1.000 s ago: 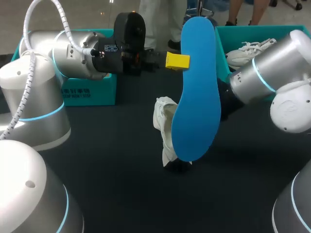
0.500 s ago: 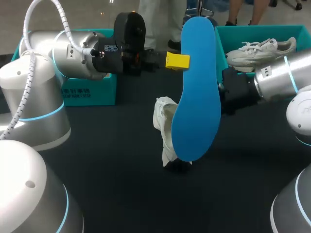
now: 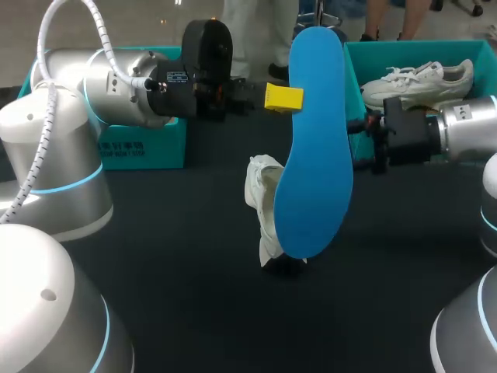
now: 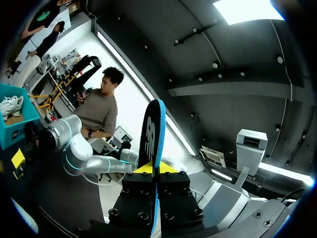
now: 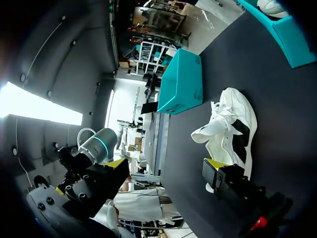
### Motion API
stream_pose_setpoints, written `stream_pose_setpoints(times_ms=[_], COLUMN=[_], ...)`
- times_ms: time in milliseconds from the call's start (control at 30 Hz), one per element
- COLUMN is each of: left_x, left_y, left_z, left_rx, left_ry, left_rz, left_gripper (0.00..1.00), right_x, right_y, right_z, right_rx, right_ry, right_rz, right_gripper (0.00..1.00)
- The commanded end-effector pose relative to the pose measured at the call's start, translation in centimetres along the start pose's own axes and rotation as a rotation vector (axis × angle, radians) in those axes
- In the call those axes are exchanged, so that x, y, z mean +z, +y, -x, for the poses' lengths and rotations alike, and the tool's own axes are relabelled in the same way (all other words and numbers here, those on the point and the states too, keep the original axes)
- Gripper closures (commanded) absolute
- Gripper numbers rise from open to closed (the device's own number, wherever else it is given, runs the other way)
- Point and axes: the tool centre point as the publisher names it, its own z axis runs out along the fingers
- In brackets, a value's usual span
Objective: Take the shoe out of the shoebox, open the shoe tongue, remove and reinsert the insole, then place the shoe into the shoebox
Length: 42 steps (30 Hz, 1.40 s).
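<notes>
My left gripper [image 3: 283, 99] is shut on a big blue insole [image 3: 314, 148] and holds it upright above the table's middle. In the left wrist view the insole [image 4: 154, 129] shows edge-on between the closed yellow tips [image 4: 154, 171]. Behind the insole a white shoe [image 3: 262, 203] rests on the black table, partly hidden. My right gripper [image 5: 166, 166] stands open with nothing between its fingers, and the white shoe [image 5: 230, 126] lies just ahead of one finger. My right arm [image 3: 443, 136] comes in level from the right, its gripper end in plain view just right of the insole.
A teal shoebox [image 3: 353, 66] at the back right holds a second white shoe [image 3: 419, 78]. Another teal box [image 3: 147, 148] stands at the back left, under my left arm; the right wrist view shows this box [image 5: 181, 82] beyond the shoe.
My right arm has moved up and back to the right, uncovering the shoe in the box. The left arm and the insole have stayed still.
</notes>
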Motion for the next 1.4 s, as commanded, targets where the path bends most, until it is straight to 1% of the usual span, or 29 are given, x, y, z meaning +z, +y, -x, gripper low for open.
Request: stream_pose_setpoints(times_ms=[33,67,200,267,333,400,433,467,900,1000,1133,1167,1200,1233,1267,1333,1400], left_x=[-0.1,-0.1,-0.1,-0.1,-0.1,-0.1,-0.1,-0.1,-0.1,-1.1,-1.6,-1.6,-1.7,-1.8,-2.0,-2.3,-2.8], left_y=[0.1,0.1,0.1,0.1,0.1,0.1,0.1,0.1,0.1,0.0,-0.3,-0.4,-0.4,-0.4,-0.3,0.0,0.3], left_z=[-0.1,-0.1,-0.1,-0.1,-0.1,-0.1,-0.1,-0.1,-0.1,0.3,0.4,0.4,0.4,0.5,0.7,1.2,1.9], left_rx=[0.001,0.001,0.001,0.001,0.001,0.001,0.001,0.001,0.001,0.107,0.224,0.241,0.281,0.307,0.324,0.39,0.453], left_ry=[0.0,0.0,0.0,0.0,0.0,0.0,0.0,0.0,0.0,-0.068,-0.108,-0.107,-0.127,-0.123,-0.125,-0.139,-0.14], left_rz=[-0.001,-0.001,-0.001,-0.001,-0.001,-0.001,-0.001,-0.001,-0.001,0.107,0.199,0.209,0.241,0.259,0.263,0.317,0.336], left_gripper=[1.0,1.0,1.0,1.0,1.0,1.0,1.0,1.0,1.0,1.0,1.0,1.0,1.0,1.0,1.0,1.0,1.0], right_x=[-0.4,-0.5,-1.0,-1.2,-1.3,-1.3,-1.2,-1.3,-1.3,-1.3,-1.3,-1.3,-1.3,-1.3,-1.3,-1.3,-1.3], right_y=[0.4,0.6,1.1,1.3,1.5,1.7,1.7,1.9,1.9,1.9,1.9,1.9,1.9,1.9,1.9,1.9,1.9], right_z=[-0.4,-0.7,-1.5,-1.9,-2.3,-2.6,-2.8,-2.9,-2.9,-2.9,-2.9,-2.9,-2.9,-2.9,-2.9,-2.9,-2.9], right_rx=[-0.004,-0.009,-0.008,-0.01,-0.011,0.0,-0.001,0.008,0.008,0.008,0.008,0.008,0.008,0.008,0.008,0.008,0.008], right_ry=[0.032,0.01,0.028,0.016,0.035,0.077,0.094,0.089,0.089,0.089,0.089,0.089,0.089,0.089,0.089,0.089,0.089], right_rz=[0.001,0.006,0.008,0.002,-0.006,-0.021,0.003,0.028,0.028,0.028,0.028,0.028,0.028,0.028,0.028,0.028,0.028], right_gripper=[0.0,0.0,0.0,0.0,0.0,0.0,0.0,0.0,0.0,0.0,0.0,0.0,0.0,0.0,0.0,0.0,0.0])
